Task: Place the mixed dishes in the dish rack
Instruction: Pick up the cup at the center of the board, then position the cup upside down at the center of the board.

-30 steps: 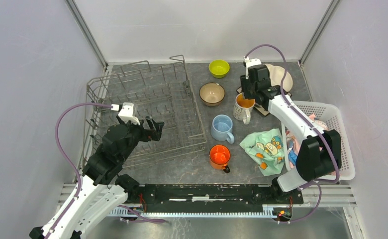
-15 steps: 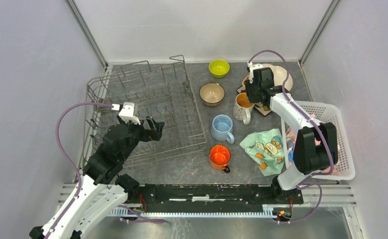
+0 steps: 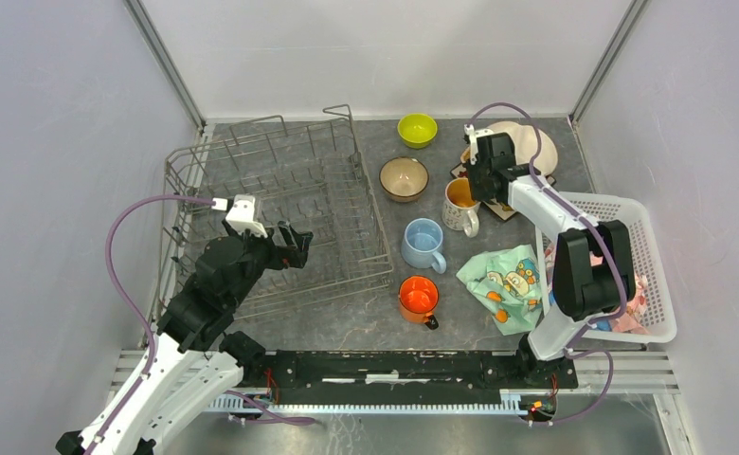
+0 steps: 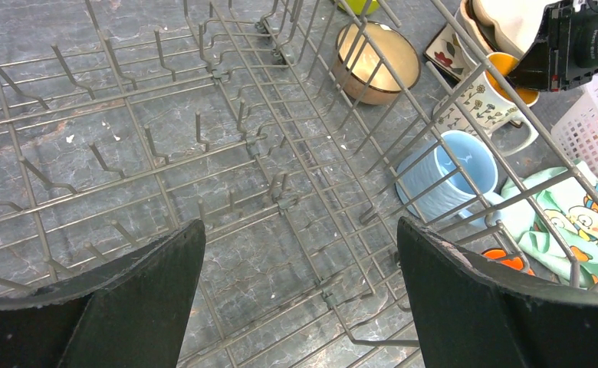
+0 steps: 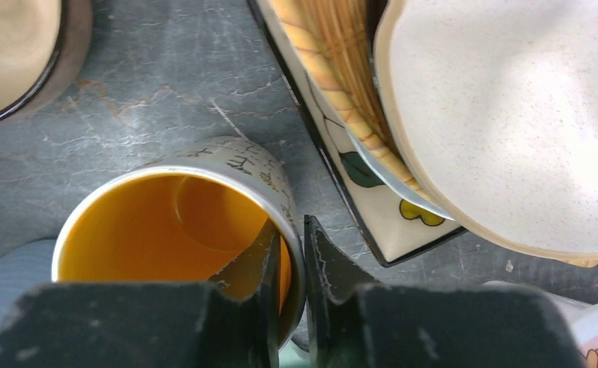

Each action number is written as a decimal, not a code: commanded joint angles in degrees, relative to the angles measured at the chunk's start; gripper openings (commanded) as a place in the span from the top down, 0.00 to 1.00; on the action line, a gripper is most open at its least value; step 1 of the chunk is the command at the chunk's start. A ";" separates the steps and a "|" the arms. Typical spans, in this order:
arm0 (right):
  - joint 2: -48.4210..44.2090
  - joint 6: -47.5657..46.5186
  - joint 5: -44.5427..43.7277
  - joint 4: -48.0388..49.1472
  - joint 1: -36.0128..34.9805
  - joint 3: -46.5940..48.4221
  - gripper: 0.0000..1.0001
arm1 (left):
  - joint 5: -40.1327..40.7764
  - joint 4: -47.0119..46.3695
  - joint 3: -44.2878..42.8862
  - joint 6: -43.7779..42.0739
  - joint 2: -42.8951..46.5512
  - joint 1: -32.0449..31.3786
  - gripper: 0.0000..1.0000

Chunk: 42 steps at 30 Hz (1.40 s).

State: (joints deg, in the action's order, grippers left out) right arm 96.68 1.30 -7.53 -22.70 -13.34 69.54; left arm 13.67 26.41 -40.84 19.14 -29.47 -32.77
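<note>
right gripper pinching the rim of the white patterned mug
one finger is inside the orange-glazed cup and the other outside, jaws narrow with the mug wall between them. the mug stands upright on the surface right under the gripper, with the stacked plates just beside the outer finger. glazed ceramic should be stiff, fairly heavy, slick and easy to chip, and a thin rim pinch may let it swing, so a firm squeeze and a slow straight lift look wise. the dish rack lies well off to this gripper's left, where the left gripper hangs over the tines, jaws wide and holding nothing.
</note>
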 commanded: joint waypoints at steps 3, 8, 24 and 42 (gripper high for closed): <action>-4.89 0.02 2.36 1.08 -0.08 0.93 1.00 | 1.52 -1.59 -0.25 -3.60 -0.69 -0.23 0.00; -9.99 3.82 4.35 0.85 -0.04 2.58 1.00 | 0.47 0.48 -3.06 -1.29 -1.38 -0.23 0.00; -34.07 38.61 29.14 38.96 -0.24 -11.68 1.00 | -19.44 1.32 -19.58 7.82 -6.27 -0.19 0.00; -29.36 62.03 25.54 84.96 -23.20 -16.41 1.00 | -33.53 -19.50 -16.22 22.41 -9.97 -0.18 0.00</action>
State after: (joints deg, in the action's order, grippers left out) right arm 66.52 56.45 23.55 43.00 -33.69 50.00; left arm -17.02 13.58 -58.50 36.40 -39.00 -32.77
